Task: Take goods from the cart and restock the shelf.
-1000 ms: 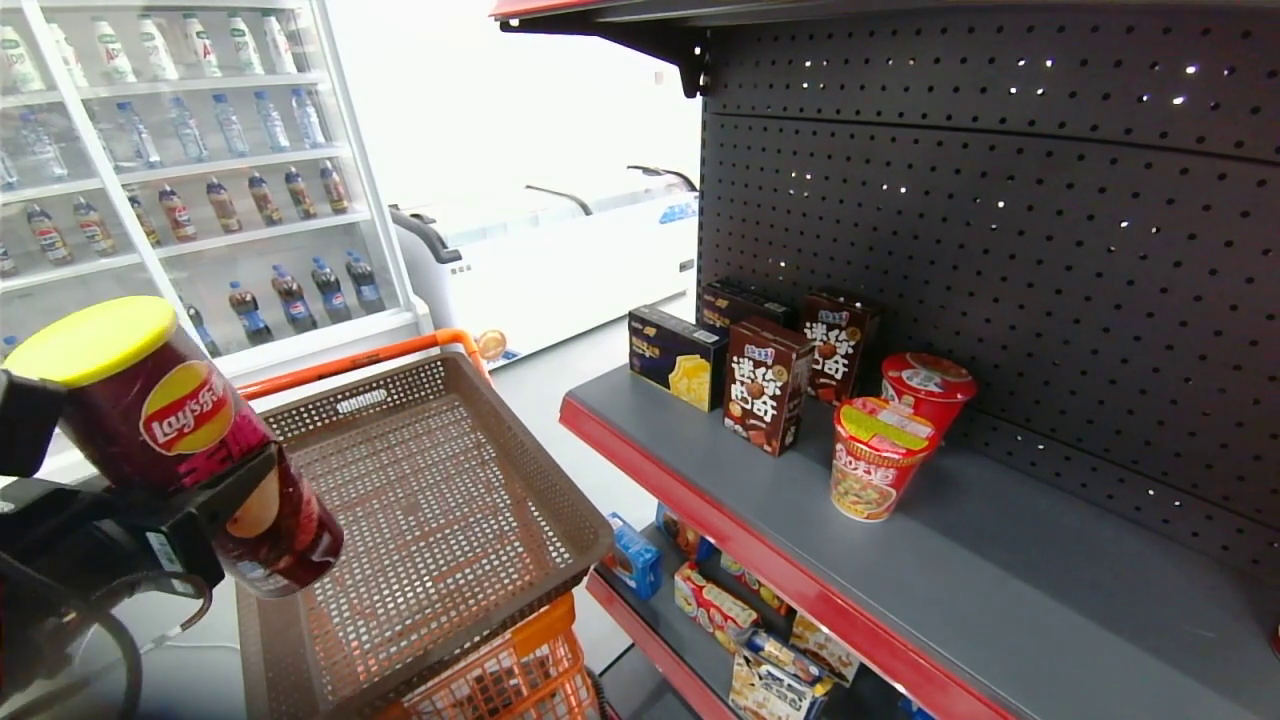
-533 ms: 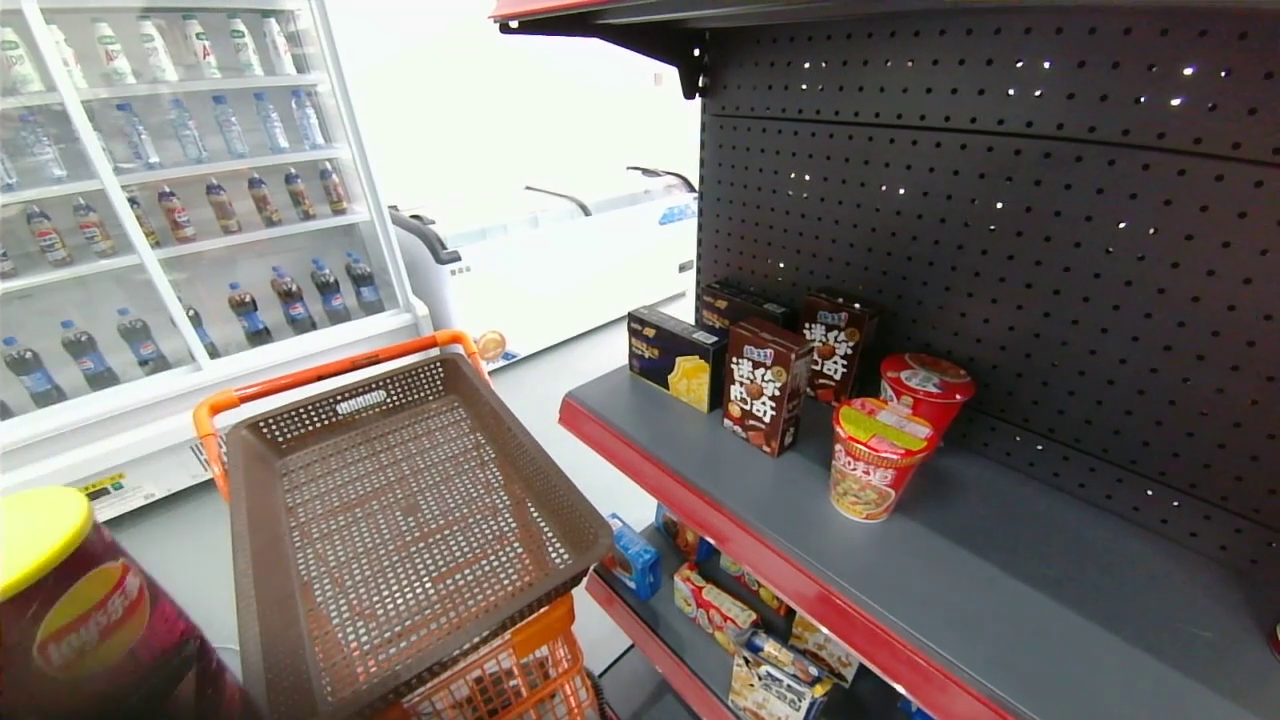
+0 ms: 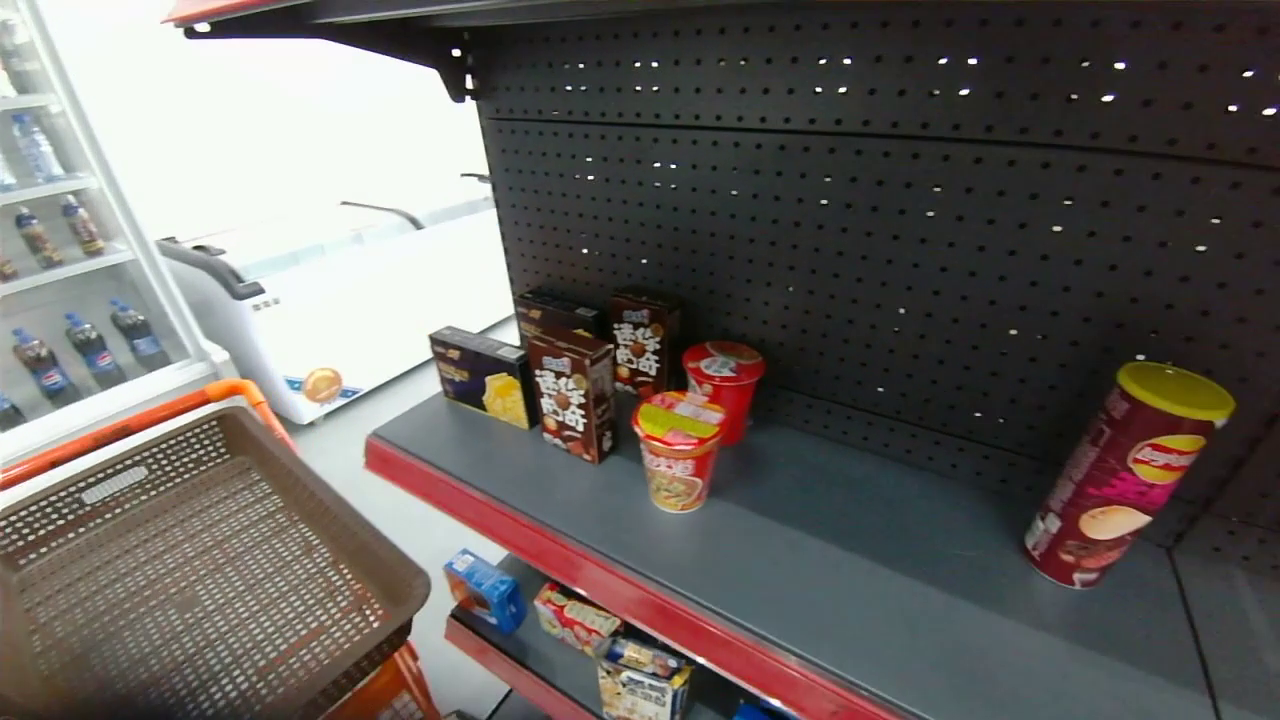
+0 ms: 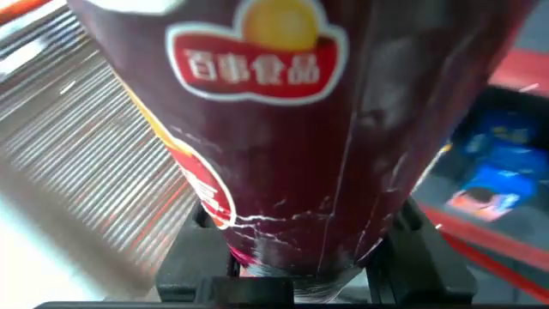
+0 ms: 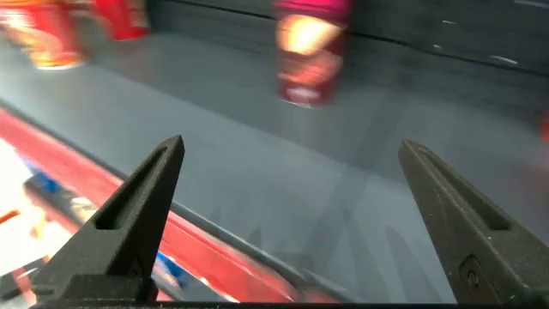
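Maroon cylindrical chip can [image 4: 283, 129] clamped in left pincer [image 4: 300, 249]; right pincer [image 5: 292, 146] spread.

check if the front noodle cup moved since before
No. The noodle cup still stands beside the brown box, ahead of the red cup; only the camera turned.

Maroon chip can [image 3: 1130, 480], yellow lid [image 3: 1175, 390]

A shop: stocked shelf [image 3: 850, 540], drinks fridge [image 3: 70, 265], chest freezer [image 3: 380, 300] and cart [image 3: 190, 560].
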